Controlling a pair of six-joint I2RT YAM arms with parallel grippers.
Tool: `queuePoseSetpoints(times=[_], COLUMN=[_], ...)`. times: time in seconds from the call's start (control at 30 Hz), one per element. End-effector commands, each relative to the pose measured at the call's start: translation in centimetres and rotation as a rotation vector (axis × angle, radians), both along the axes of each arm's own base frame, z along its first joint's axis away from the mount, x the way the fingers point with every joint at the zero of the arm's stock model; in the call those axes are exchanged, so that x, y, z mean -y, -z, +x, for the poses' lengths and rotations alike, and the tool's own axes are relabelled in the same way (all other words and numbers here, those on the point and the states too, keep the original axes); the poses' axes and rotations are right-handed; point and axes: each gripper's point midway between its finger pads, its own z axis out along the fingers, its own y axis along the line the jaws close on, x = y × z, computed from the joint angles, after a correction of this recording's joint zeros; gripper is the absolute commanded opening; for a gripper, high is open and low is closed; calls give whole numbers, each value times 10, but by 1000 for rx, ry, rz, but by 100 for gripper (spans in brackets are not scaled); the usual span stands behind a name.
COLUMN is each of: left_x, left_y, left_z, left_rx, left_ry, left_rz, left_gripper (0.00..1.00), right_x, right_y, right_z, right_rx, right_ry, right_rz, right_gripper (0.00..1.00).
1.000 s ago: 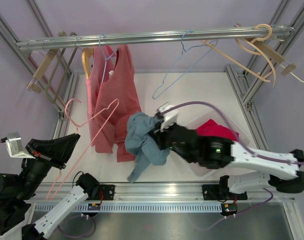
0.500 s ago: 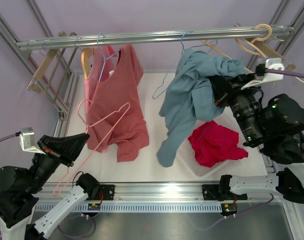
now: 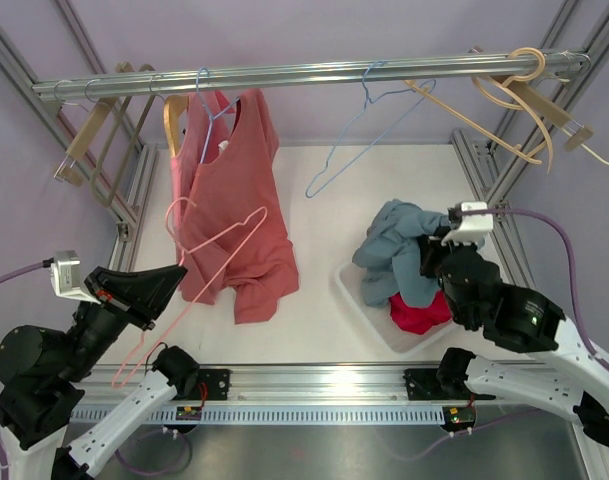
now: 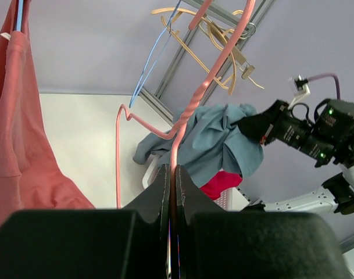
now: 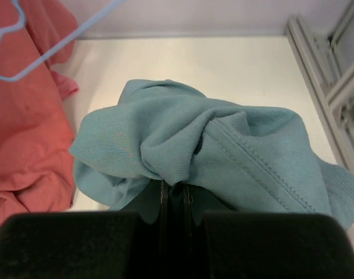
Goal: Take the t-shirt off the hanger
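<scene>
The teal t-shirt [image 3: 396,243] is free of any hanger. It hangs bunched from the right end effector [image 5: 174,195], which is pinched shut on a fold, above the bin [image 3: 350,288] at the table's 4 o'clock. The left end effector [image 4: 171,174], at 8 o'clock, is clamped on the pink hanger [image 4: 192,107]. The shirt looks light, limp and grippy. A pinch on the stitched hem should hold best.
</scene>
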Motion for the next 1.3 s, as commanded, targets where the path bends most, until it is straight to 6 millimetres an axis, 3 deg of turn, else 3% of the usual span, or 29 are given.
queuePoseSetpoints(times=[0.0,0.03,0.07,0.17,0.3,0.33,0.5,0.6,0.7,0.9,1.07,1.27], left_x=[10,12,11,12,14,16,20,23,25,30,30,32], left_y=[-11,-10,-11,-16,-23,-24,-31,-34,-35,-32,-31,-31], left_z=[5,7,8,11,14,16,20,23,25,28,27,30], left_rx=[21,17,17,17,23,20,22,22,18,16,21,23], left_ry=[29,28,23,16,18,18,23,28,31,44,49,48], left_rz=[-22,-15,-13,-11,-13,-11,-17,-11,-4,-9,-5,3], left_gripper=[0,0,0,0,0,0,0,0,0,0,0,0], right_x=[29,34,38,54,74,76,80,86,86,73,82,113], right_y=[22,39,44,45,13,-3,-68,-91,-95,-27,-6,-63], right_z=[-13,-19,-22,-33,-46,-49,-61,-65,-65,-51,-55,-84], right_rx=[-23,-59,-72,-89,-17,29,175,202,187,-4,-15,188], right_ry=[124,141,150,174,143,99,-47,-68,-67,39,69,-67], right_rz=[195,223,236,287,398,439,483,474,453,277,310,540], right_gripper=[0,0,0,0,0,0,0,0,0,0,0,0])
